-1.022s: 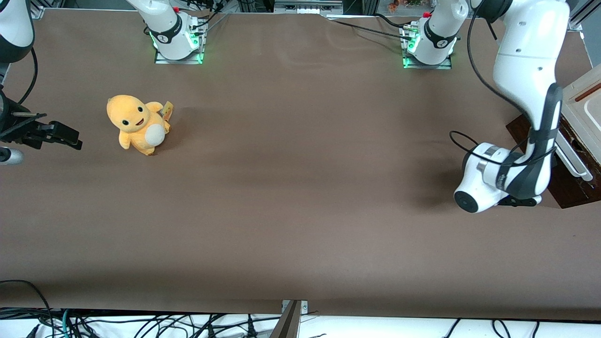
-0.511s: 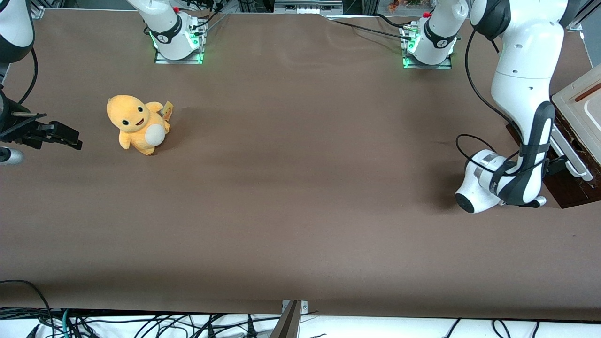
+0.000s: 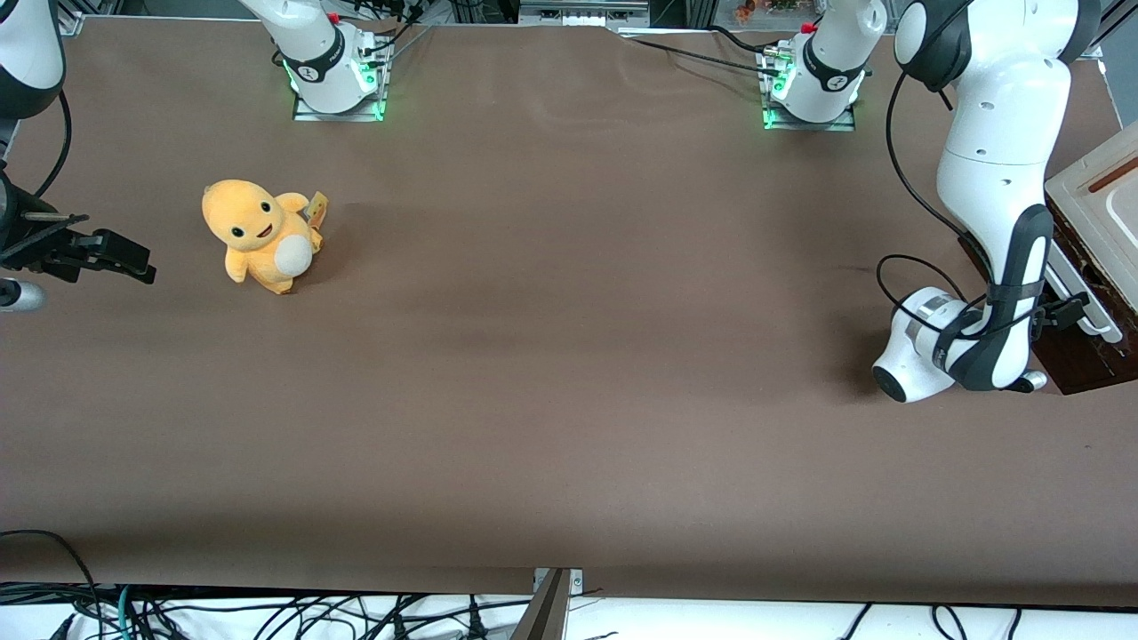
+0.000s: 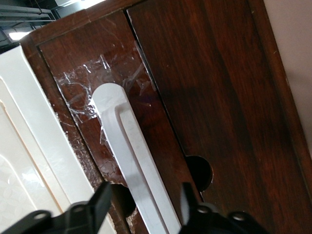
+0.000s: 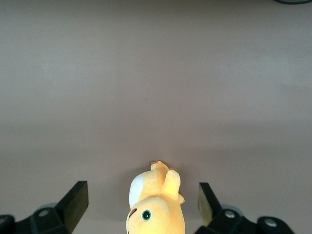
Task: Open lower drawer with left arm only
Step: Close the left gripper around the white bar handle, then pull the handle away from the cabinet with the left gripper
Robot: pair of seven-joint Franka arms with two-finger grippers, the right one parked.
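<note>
Lower drawer (image 4: 219,97) set in the dark wooden cabinet (image 3: 1080,356) at the working arm's end of the desk (image 3: 569,356), front flush with the neighbouring drawer front, apparently closed. Whitish bar handle (image 4: 134,161) mounted on the scratched, tape-marked drawer front next to it, just beside the cream-white top panel (image 3: 1098,200); from the wrist view alone, hard to say which front counts as the lower. Tool (image 4: 144,202) poised right at this handle, fingers (image 4: 100,202) spread apart, one on each side of the bar, not clamped on it. Left arm (image 3: 1000,178) bent sharply: upper link dropping from high above the base (image 3: 813,80), forearm angled down in front of the cabinet, wrist (image 3: 929,347) folded low over the desk with its round end cap turned toward the front camera, black cable (image 3: 898,160) looping alongside. Well apart, toward the parked arm's end of the desk, an orange plush toy (image 3: 258,236) lying down.
</note>
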